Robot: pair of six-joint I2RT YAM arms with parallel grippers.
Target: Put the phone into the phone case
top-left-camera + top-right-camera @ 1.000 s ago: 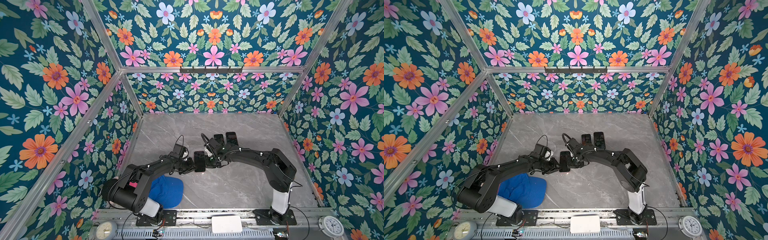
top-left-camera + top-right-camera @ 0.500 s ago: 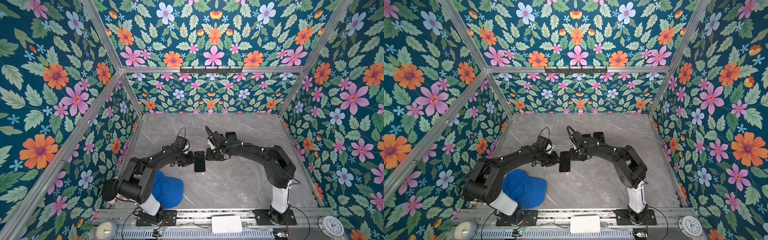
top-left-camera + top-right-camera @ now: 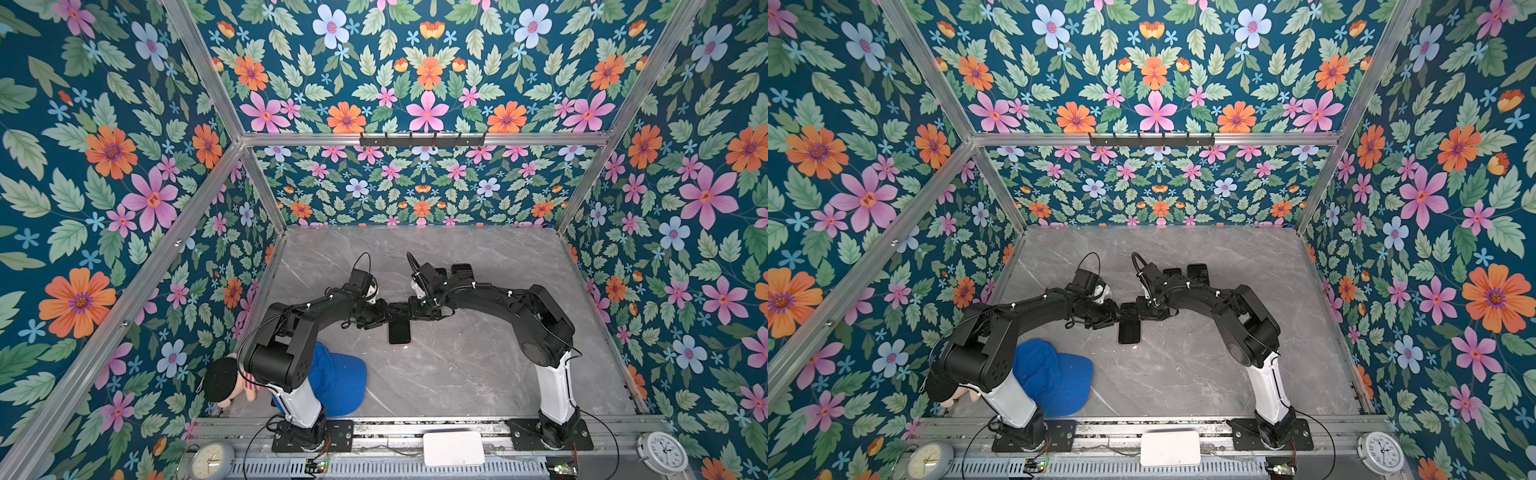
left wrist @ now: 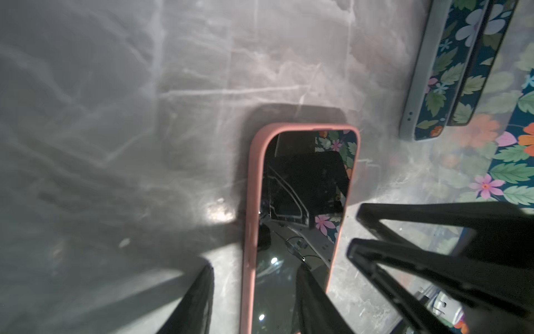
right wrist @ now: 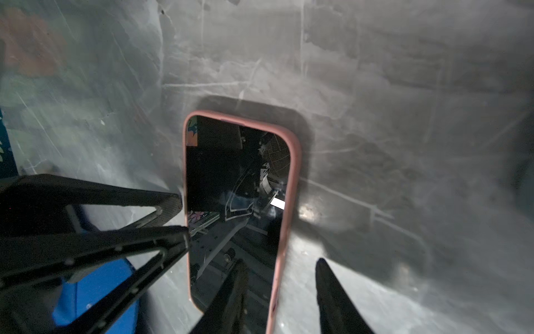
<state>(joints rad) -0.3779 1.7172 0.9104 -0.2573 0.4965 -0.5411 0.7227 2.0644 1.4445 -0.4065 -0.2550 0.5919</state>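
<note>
While the phone lies screen-up, apparently seated in the pink phone case at mid-table, the left gripper at its ten o'clock and the right gripper at two o'clock stand part-open, each straddling a rim and holding nothing. Best practice is probably to lift straight clear without snagging the rim.

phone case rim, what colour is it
Salmon pink. The phone case rim shows best in the left wrist view.
</note>
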